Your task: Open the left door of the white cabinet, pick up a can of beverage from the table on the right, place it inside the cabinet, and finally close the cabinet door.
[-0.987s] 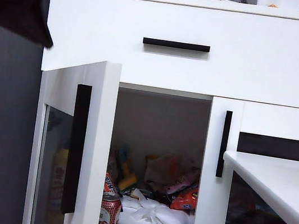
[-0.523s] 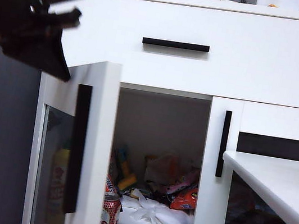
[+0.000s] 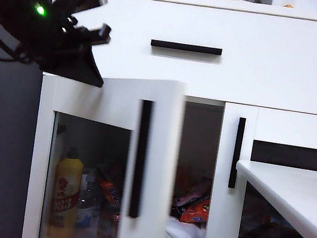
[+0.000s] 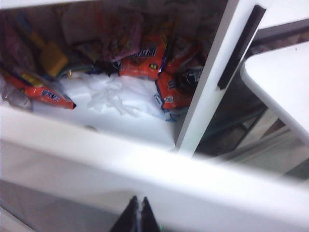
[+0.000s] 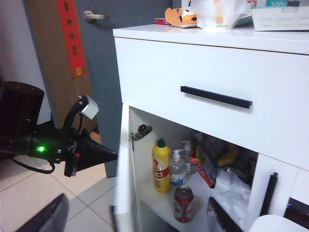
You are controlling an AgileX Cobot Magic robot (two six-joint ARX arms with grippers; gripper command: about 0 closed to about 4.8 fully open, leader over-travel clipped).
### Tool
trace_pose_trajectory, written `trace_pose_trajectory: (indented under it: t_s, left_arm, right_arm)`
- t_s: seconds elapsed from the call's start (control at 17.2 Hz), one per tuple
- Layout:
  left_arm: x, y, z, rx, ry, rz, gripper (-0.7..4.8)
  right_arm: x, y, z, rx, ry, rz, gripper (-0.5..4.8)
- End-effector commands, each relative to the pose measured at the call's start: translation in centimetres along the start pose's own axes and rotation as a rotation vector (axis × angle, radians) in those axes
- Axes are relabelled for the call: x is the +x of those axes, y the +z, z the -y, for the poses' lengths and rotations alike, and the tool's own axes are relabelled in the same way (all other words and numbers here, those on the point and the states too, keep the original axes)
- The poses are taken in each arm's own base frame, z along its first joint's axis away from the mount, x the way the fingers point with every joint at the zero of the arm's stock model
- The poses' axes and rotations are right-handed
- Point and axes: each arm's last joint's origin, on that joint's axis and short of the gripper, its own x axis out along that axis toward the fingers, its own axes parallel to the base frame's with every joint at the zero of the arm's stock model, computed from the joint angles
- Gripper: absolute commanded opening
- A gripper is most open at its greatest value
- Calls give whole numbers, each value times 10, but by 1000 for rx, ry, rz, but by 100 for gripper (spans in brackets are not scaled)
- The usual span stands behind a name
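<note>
1. the left gripper (image 4: 138, 215) has its jaws pressed together with nothing between them; its tip sits at the top edge of the left door (image 3: 104, 159), on the outer side.
2. the right gripper (image 5: 135, 220) has its jaws spread wide and holds nothing; its two dark fingers (image 5: 46, 217) frame the lower edge of the right wrist view, well back from the white cabinet (image 3: 217, 56).
3. the left door stands partly open, swung out at an angle, its black bar handle (image 3: 139, 158) facing the exterior camera.
4. the can of beverage (image 5: 183, 204) stands upright on the cabinet floor inside, near the front edge, just in front of a yellow bottle (image 5: 161, 166) and a clear pump bottle (image 5: 178, 166).
5. snack packets (image 4: 145, 53) and crumpled white plastic (image 4: 113, 96) lie further in.
6. the table (image 3: 297, 195) juts in on the right of the exterior view.
</note>
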Motion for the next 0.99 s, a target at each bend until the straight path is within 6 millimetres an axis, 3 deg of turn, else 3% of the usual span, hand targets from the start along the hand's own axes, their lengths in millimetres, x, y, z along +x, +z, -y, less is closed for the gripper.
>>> trace_pose_trajectory:
  t_s: [0.06,0.7,0.99]
  left_arm:
    - [10,1,-1,-2,-17,28,-6]
    - [67,22,-8,13,-36,98,-6]
    - [83,15,-10,20,-35,129,-6]
  right_arm:
    - [-1,3,0,3,-13,22,364]
    - [-1,1,1,4,-34,-4,364]
    - [-1,0,1,4,-35,-12,363]
